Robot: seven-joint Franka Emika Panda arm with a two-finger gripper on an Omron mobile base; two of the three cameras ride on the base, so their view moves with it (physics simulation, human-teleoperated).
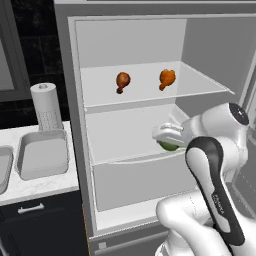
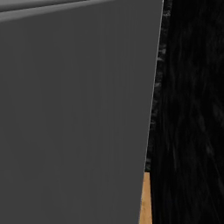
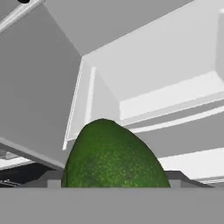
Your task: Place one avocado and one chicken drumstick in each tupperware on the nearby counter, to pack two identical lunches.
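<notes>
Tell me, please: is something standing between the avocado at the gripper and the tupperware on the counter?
Yes, the fridge's side wall. The avocado sits at the gripper inside the open fridge; the tupperware lies left, past the fridge's side wall, so the arm must first back out.

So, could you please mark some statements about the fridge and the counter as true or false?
1. Two chicken drumsticks lie on the upper fridge shelf. True.
2. An avocado sits between the fingers of the gripper. True.
3. The tupperware on the counter already holds a drumstick. False: it looks empty.
4. The fridge door is closed. False: the inside is open to view.
5. The gripper is above the counter. False: it is inside the fridge, at the lower shelf.
</notes>
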